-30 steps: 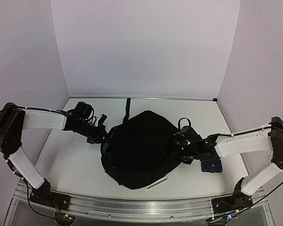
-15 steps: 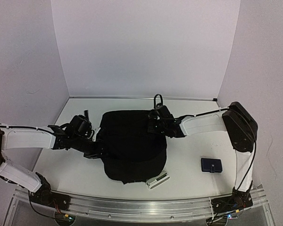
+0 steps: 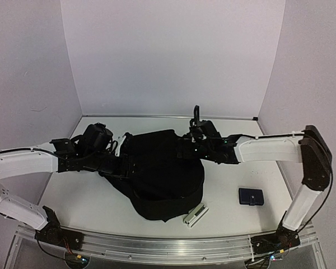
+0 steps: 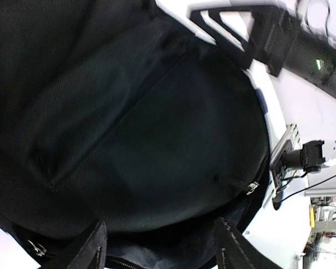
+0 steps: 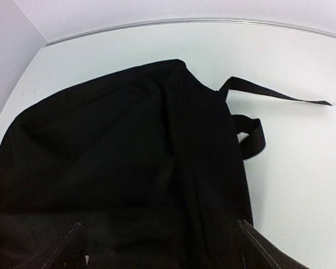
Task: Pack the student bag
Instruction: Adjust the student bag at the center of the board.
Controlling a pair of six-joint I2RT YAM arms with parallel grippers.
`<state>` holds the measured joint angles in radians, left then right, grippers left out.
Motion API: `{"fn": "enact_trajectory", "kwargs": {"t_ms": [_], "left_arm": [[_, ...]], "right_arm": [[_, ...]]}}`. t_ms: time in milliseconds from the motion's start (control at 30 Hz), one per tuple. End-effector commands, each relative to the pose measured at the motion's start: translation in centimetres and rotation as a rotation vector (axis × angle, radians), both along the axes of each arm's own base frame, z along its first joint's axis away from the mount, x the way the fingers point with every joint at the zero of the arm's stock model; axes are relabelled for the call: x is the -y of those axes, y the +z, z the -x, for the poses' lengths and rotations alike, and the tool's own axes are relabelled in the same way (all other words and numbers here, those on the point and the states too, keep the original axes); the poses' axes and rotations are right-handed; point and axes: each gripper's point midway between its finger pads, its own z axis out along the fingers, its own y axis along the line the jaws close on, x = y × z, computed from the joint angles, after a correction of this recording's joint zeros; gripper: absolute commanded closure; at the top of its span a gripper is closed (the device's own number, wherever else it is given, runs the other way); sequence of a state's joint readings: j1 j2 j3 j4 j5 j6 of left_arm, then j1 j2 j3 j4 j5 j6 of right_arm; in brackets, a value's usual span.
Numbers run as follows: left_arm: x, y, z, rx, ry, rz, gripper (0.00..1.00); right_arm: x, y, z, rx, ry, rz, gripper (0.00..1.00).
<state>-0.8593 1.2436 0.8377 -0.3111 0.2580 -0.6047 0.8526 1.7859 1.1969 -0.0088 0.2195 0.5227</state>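
The student bag (image 3: 163,175), a big soft black backpack, lies flat in the middle of the table. My left gripper (image 3: 121,154) is at its left edge and my right gripper (image 3: 183,149) at its far right edge. In the left wrist view the left gripper (image 4: 165,253) is open, its fingers (image 4: 94,247) spread over the bag's fabric (image 4: 134,134) near a zipper pull (image 4: 251,186). In the right wrist view the right gripper (image 5: 168,253) is open above the bag (image 5: 123,151), with nothing pinched. A strap (image 5: 274,96) trails onto the table.
A small dark-blue pouch (image 3: 251,196) lies on the table right of the bag. A white and silver oblong item (image 3: 195,214) lies at the bag's near edge. White walls (image 3: 168,56) close in the table at the back and sides.
Both grippers have opened and let go of the bag's fabric. The bag still lies on the table. The white item now shows more fully at its near edge.
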Motion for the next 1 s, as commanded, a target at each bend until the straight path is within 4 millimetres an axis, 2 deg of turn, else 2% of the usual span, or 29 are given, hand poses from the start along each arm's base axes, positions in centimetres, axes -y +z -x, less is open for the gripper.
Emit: {"fn": "enact_trajectory", "kwargs": {"t_ms": [0,167,267,400,500,667,833,967], "left_arm": [[0.6,2.7,-1.6,0.115,-0.033,-0.044,0.31],[4.0,3.1,-0.7,0.121,-0.156,0.035,0.25],[5.5,3.1,-0.4,0.12,-0.196,0.065,0.25],[7.2,2.4,0.7,0.106,-0.242,0.059,0.27],[8.2,1.7,2.2,0.085,-0.28,0.062,0.3],[8.8,0.7,4.5,0.043,-0.309,0.049,0.35],[9.5,0.7,6.9,0.017,-0.342,0.064,0.4],[10.2,0.1,8.8,-0.014,-0.365,0.052,0.48]], "right_arm": [[3.3,1.5,4.3,-0.09,-0.078,-0.068,0.15],[6.1,-0.9,8.4,-0.248,-0.172,-0.112,0.19],[6.6,-1.5,10.5,-0.322,-0.19,-0.193,0.24],[5.5,-1.6,12.9,-0.393,-0.149,-0.285,0.27],[4.1,-1.3,14.2,-0.414,-0.117,-0.35,0.3],[2.5,-2.3,15.7,-0.465,-0.091,-0.407,0.38],[0.9,-1.8,17.3,-0.49,-0.064,-0.473,0.45],[0.6,-1.8,18.5,-0.513,-0.076,-0.499,0.48]]}}
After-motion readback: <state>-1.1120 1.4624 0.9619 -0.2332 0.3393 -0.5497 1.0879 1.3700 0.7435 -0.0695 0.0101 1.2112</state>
